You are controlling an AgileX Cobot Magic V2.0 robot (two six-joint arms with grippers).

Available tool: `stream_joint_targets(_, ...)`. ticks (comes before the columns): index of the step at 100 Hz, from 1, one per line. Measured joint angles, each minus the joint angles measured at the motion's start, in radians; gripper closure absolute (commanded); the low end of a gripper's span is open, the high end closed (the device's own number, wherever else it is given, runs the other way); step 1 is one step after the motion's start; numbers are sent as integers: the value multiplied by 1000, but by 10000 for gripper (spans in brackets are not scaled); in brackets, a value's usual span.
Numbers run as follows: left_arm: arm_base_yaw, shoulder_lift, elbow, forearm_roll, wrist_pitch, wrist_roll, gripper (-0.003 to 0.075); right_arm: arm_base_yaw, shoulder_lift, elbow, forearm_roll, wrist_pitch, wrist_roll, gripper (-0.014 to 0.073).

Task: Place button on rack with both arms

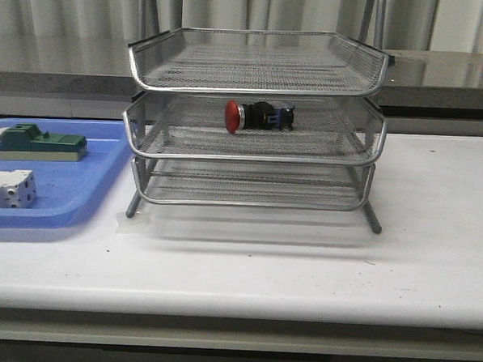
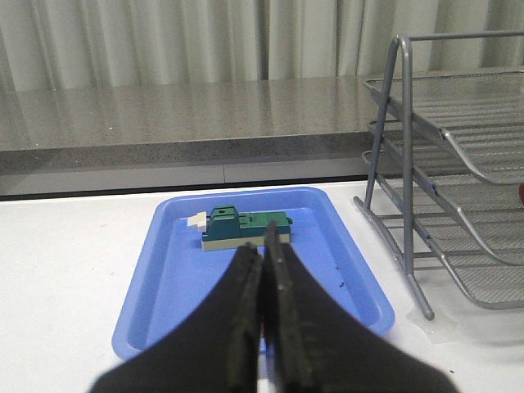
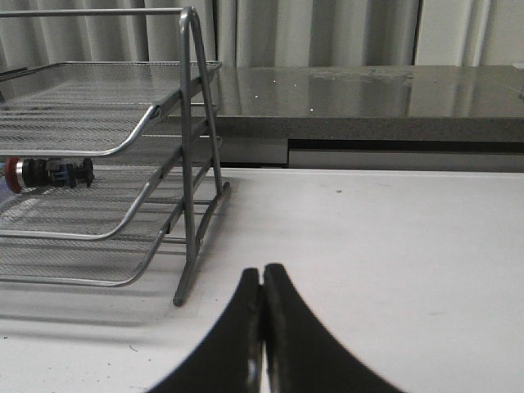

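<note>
A: Rack (image 1: 255, 121) position?
B: Centre of the white table (image 1: 302, 265), three wire-mesh tiers stacked on a metal frame. Frame feet rest on the tabletop.

A: And the button (image 1: 259, 116)?
B: Lying on its side in the middle tier, red cap pointing toward the robot's left, black body and blue end trailing right. Also visible from the right wrist view, same tier, through the mesh.

A: Left gripper (image 2: 264, 315)?
B: Jaws pressed together, nothing between them. It sits over the near edge of the blue tray (image 2: 164, 286).

A: Right gripper (image 3: 262, 327)?
B: Jaws likewise closed tight and empty, above bare table, well apart from the rack's frame.

A: Tray contents?
B: A green-and-beige block (image 1: 41, 144) toward the far side, a white breaker-like block (image 1: 6, 189) nearer the front. The tray lies just beside the rack, on its left.
</note>
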Motion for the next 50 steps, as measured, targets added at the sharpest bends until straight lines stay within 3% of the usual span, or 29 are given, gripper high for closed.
stream_joint_targets(21, 0, -57, 92, 0, -15, -31, 740, 0, 0, 0, 0, -2, 0, 654)
stream_joint_targets(50, 0, -57, 92, 3, -113, -52, 740, 0, 0, 0, 0, -2, 0, 654)
